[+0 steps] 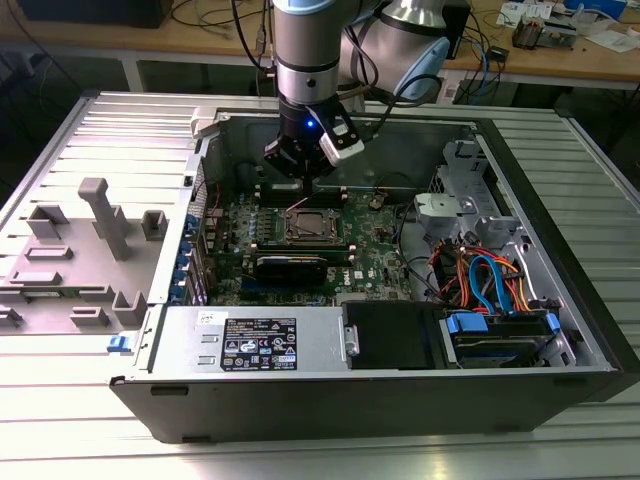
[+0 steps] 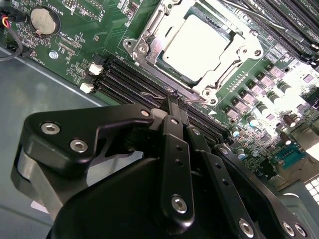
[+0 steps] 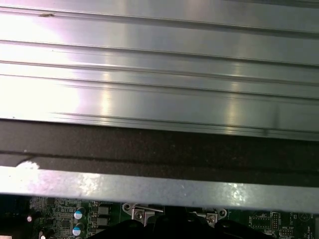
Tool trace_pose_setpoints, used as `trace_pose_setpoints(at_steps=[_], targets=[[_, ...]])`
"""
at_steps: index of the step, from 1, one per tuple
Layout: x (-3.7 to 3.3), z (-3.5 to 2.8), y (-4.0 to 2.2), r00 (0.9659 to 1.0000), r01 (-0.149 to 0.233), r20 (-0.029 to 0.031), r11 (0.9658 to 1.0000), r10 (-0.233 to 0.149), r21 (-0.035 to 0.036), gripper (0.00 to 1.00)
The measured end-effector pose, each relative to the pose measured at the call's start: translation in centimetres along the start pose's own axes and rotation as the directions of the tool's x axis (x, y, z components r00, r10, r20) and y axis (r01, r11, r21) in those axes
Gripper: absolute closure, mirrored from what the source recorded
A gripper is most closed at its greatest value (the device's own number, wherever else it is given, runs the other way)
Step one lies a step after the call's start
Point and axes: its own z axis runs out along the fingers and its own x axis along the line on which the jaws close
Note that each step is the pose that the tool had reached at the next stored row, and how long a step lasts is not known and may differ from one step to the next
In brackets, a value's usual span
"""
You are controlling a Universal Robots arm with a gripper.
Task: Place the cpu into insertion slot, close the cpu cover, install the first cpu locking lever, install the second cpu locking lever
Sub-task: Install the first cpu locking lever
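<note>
The gripper had its fingers closed together, holding nothing; the cpu lay in the insertion slot under the cpu cover, just beyond the fingertips.

No legible text anywhere. Black label with white print and small marks on the grey metal housing at the case front, seen in the exterior view: too small to read. Small white sticker just beside it, toward the exterior view's left: print indistinct. Tiny white lettering scattered across the green circuit board in the second wrist view, some near the round coin cell: not decipherable.
</note>
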Motion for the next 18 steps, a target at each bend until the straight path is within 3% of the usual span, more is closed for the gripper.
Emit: trace_pose_setpoints(at_steps=[18], targets=[[0.00,0.00,0.00,1.0000,0.000,0.0006,1.0000,0.000,-0.0074,0.89]])
